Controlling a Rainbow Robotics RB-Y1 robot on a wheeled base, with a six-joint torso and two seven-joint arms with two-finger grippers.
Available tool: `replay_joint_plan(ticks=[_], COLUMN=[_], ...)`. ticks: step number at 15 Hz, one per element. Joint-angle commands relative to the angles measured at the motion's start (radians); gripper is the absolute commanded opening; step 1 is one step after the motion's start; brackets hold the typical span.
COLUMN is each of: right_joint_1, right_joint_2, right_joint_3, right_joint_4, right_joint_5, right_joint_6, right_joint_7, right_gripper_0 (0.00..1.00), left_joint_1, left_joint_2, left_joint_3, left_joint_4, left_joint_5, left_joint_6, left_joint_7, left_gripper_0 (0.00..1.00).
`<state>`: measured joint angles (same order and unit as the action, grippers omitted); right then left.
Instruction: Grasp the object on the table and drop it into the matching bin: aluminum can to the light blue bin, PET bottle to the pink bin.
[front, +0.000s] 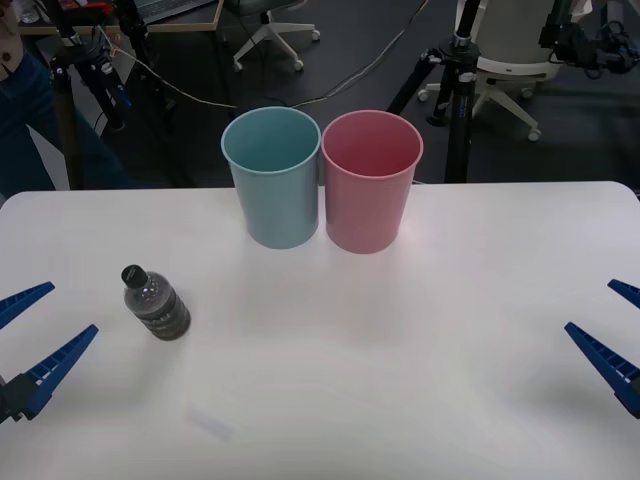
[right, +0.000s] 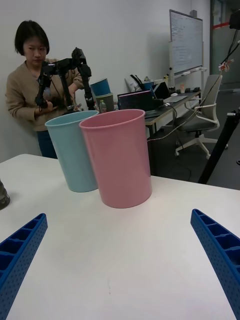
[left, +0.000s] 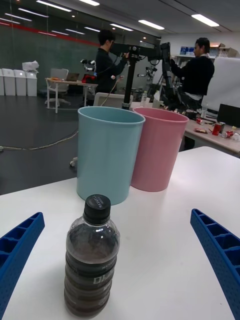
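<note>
The PET bottle (front: 157, 303) stands upright on the white table (front: 400, 350) at the left, clear with a black cap and a dark lower body. In the left wrist view the bottle (left: 92, 257) stands a short way ahead, between the lines of the two blue fingers. My left gripper (front: 30, 335) is open at the table's left edge, to the left of the bottle and apart from it. My right gripper (front: 615, 335) is open at the right edge. The light blue bin (front: 272, 175) and the pink bin (front: 371, 180) stand side by side at the back middle.
Both bins look empty from above. Tripods (front: 455, 90), office chairs and cables stand on the floor behind the table. A wide stretch of bare tabletop lies between the bottle and the right gripper.
</note>
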<state>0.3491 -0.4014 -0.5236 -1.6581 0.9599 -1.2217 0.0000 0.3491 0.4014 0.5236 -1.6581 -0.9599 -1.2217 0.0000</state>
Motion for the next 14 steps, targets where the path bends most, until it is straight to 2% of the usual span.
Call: replay_joint_plan(ticks=[1,7,11,14], right_joint_1=[0.0,0.0,0.0,0.0], right_joint_2=[0.0,0.0,0.0,0.0], right_joint_3=[0.0,0.0,0.0,0.0], right_joint_4=[0.0,0.0,0.0,0.0], right_joint_5=[0.0,0.0,0.0,0.0], right_joint_6=[0.0,0.0,0.0,0.0], right_joint_7=[0.0,0.0,0.0,0.0], right_gripper_0=[1.0,1.0,1.0,1.0], left_joint_1=[0.016,0.045,0.031,-0.022], left_joint_2=[-0.021,-0.012,-0.012,-0.01], left_joint_3=[-0.01,-0.014,-0.027,-0.076], left_joint_4=[0.006,0.006,0.083,0.198], left_joint_5=[-0.017,-0.006,0.01,0.015], left_joint_6=[0.004,0.008,0.039,0.041], left_joint_7=[0.0,-0.026,-0.184,-0.288], left_gripper_0=[1.0,1.0,1.0,1.0])
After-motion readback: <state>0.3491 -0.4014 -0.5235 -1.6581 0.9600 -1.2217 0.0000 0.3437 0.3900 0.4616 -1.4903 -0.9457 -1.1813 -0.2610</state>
